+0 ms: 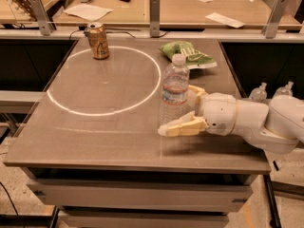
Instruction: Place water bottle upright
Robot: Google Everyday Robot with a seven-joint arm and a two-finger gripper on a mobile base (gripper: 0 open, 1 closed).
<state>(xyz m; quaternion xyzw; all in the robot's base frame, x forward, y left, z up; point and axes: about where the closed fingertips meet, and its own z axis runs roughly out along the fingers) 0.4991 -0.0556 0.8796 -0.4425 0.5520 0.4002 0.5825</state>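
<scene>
Currently the water bottle [175,90] stands upright on the table [109,139], white cap on top, just outside the right edge of the white circle [103,80] marked on the surface. The gripper [178,109] reaches in from the right at the bottle's lower half, jaws apart. One finger crosses in front of the base and the other sits behind and to the right, so the bottle is between them; contact with the plastic cannot be told. The white arm [251,122] runs off the right side of the table. The gold-brown soda can [99,41] is upright at the circle's far left rim, well apart from the bottle. A green snack bag [187,55] lies beyond the bottle near the far edge. Two small pump-top bottles [272,91] sit off the table at right.
</scene>
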